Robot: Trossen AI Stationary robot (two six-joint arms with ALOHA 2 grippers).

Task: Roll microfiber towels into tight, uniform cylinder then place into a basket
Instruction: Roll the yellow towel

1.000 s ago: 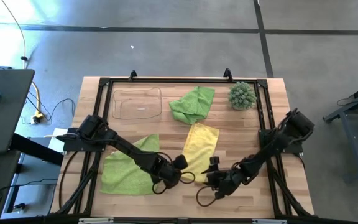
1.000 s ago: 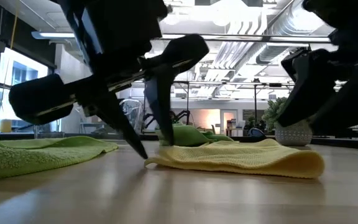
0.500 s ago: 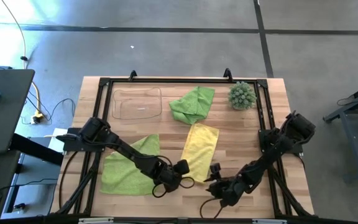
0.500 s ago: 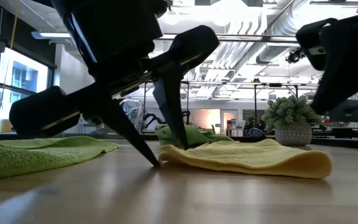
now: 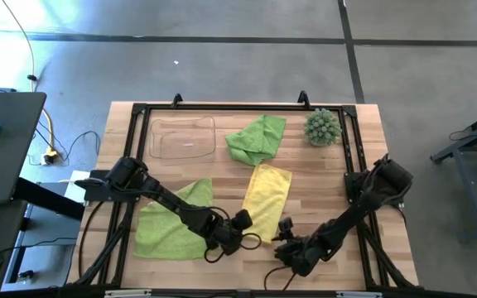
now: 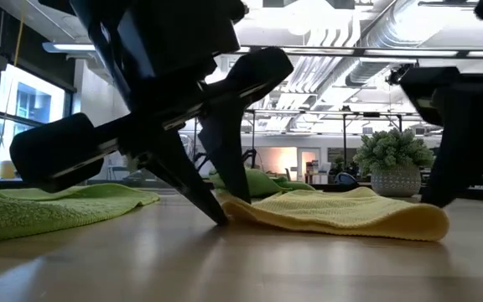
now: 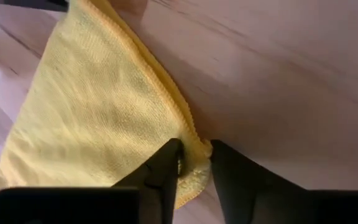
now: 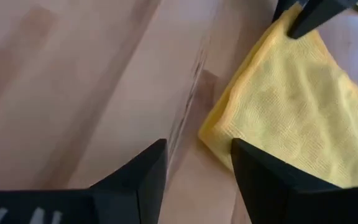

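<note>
left pincer point(image 7: 194, 163) on nubby yellow towel point(image 7: 92, 124) corner

Yellow towel point(image 7: 92, 118): knitted microfiber cloth, fine looped nap, matt, stitched hem at edge. Flat green towel point(image 5: 166, 225) and crumpled green towel point(image 5: 257, 139): same soft matt cloth. Table point(image 5: 321, 186): pale wood planks, smooth, slight sheen, visible grain. Basket point(image 5: 182, 137): clear glossy plastic. My left fingers point(image 7: 160, 177) and right fingers point(image 8: 143, 174): dark, smooth, matt. Table frame point(image 5: 222, 108): black, matt.

Open-plan lab/office: exposed ceiling ducts point(image 6: 376, 33), concrete floor point(image 5: 222, 66).
</note>
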